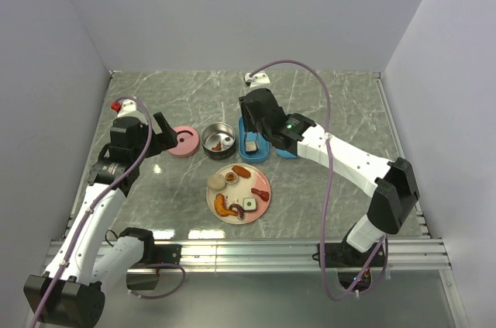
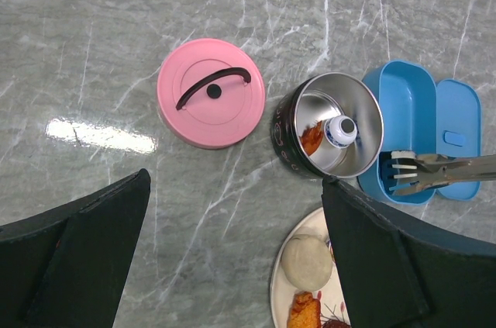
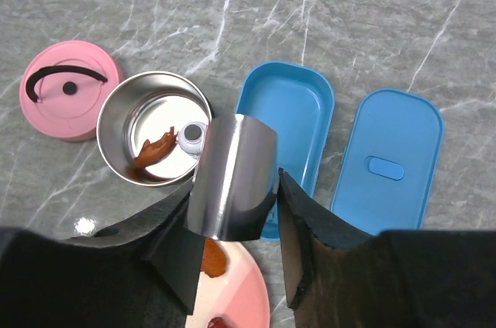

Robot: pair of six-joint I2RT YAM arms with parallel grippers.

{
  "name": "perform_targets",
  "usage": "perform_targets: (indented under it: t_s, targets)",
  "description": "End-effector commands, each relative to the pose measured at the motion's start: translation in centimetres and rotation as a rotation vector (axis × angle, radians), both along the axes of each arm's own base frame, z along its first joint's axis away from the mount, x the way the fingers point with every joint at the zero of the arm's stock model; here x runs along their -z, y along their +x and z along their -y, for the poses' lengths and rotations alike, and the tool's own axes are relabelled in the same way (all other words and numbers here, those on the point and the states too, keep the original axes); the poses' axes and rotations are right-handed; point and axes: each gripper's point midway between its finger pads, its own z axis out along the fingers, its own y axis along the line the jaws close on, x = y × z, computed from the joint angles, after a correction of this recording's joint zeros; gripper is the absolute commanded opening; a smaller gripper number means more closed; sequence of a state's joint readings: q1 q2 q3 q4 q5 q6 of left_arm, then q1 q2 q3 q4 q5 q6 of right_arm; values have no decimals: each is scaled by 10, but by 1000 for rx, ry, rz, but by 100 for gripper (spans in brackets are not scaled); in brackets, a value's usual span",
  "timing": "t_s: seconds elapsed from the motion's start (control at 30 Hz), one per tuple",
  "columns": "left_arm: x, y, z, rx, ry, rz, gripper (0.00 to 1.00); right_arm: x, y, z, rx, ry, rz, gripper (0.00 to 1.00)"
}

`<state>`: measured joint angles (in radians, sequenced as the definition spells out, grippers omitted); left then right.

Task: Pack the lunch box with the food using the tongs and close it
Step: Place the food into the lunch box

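Observation:
My right gripper point(image 3: 232, 188) is shut on the bent end of the silver tongs point(image 3: 232, 177). The tong tips point(image 2: 407, 173) reach down into the open blue lunch box point(image 2: 403, 111), where a pale food piece point(image 1: 253, 145) lies. The box's blue lid point(image 3: 391, 161) lies flat on its right. More food is on the pink-and-white plate point(image 1: 262, 182): a beige bun point(image 2: 308, 260), shrimp and sausages. My left gripper point(image 2: 236, 181) is open over bare table next to the pink lid point(image 2: 211, 93).
A round steel container point(image 3: 116, 111) stands between the pink lid and the blue box, with an orange shrimp point(image 3: 155, 146) and a white roll point(image 3: 192, 136) inside. Grey walls close in the table on three sides. A white fitting point(image 1: 258, 77) sits on my right arm.

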<state>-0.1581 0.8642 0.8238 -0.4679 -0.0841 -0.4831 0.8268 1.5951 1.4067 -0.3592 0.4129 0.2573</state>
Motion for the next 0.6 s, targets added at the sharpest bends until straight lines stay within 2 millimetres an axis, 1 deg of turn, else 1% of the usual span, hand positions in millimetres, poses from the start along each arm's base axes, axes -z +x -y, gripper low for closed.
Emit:
perform_targets:
  t_s: [0.0, 0.07, 0.23, 0.33, 0.43, 0.53, 0.57]
  targets:
    - [-18, 7, 0, 4, 12, 65, 100, -21, 8, -7, 8, 52, 55, 47]
    - [-18, 7, -1, 3, 14, 66, 99, -21, 8, -6, 8, 50, 56, 49]
    - [-19, 6, -1, 0, 14, 71, 100, -25, 7, -4, 14, 51, 68, 51]
    - [-20, 6, -1, 3, 14, 71, 99, -38, 5, -2, 18, 65, 95, 51]
    - [-20, 6, 0, 4, 12, 74, 99, -62, -1, -1, 6, 85, 134, 51]
    - [-19, 5, 0, 4, 9, 72, 100, -88, -15, 0, -10, 112, 171, 50]
    - [-19, 5, 0, 3, 7, 73, 99, -91, -23, -4, -27, 117, 172, 50]
